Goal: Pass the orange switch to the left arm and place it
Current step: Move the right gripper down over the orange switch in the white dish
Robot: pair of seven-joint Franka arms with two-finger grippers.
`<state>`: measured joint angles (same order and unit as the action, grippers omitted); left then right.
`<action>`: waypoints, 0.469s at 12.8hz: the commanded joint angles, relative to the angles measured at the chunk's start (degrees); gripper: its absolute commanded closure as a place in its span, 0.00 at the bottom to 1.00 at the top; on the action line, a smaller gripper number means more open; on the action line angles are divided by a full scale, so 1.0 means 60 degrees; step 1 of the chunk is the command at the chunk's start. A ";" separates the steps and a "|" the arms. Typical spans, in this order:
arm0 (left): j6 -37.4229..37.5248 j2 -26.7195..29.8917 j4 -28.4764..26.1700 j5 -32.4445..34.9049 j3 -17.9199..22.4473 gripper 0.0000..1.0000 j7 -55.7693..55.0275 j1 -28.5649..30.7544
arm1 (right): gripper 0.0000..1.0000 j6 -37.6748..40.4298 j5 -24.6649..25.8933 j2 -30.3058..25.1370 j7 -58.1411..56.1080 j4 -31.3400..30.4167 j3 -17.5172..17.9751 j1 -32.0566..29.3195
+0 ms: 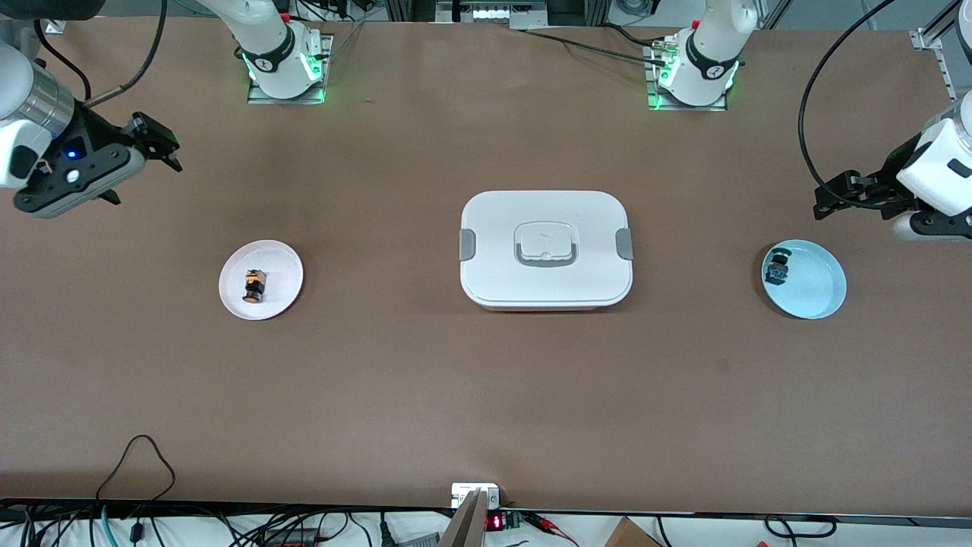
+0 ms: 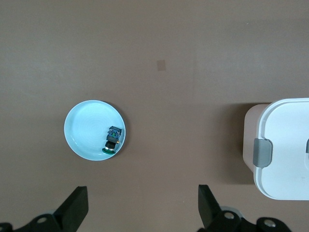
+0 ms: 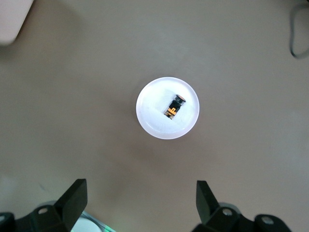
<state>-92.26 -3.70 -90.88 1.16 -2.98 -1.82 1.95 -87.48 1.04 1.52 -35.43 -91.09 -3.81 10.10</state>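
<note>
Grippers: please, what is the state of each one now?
Left gripper: open, empty, up above the table near the blue plate.
Right gripper: open, empty, above the pink plate with the orange switch.

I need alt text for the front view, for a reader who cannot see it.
A white box sits mid-table between two plates: the orange switch lies on the white plate, a green switch on the blue plate. The right gripper and left gripper hang open, apart from them.

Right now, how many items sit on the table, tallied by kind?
Small round plates: 2, a pale pink plate and a light blue plate
Tiny push-button switches: 2, the orange switch and a green-capped switch
Big white lidded box: 1
Total: 5
</note>
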 commanded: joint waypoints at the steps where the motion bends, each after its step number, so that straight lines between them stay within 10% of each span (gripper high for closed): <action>1: 0.0215 -0.0159 0.0338 -0.0106 -0.0016 0.00 0.0054 0.0012 | 0.00 0.0269 0.0323 0.0024 -0.3555 0.0123 0.0035 -0.0087; 6: 0.0215 -0.0159 0.0338 -0.0106 -0.0016 0.00 0.0054 0.0012 | 0.00 -0.0272 0.0984 0.0448 -0.8004 0.0064 0.0064 -0.0058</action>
<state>-92.26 -3.70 -90.88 1.16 -2.98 -1.82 1.95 -87.93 5.86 2.83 -76.43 -91.11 -3.80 10.02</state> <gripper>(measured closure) 0.000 0.000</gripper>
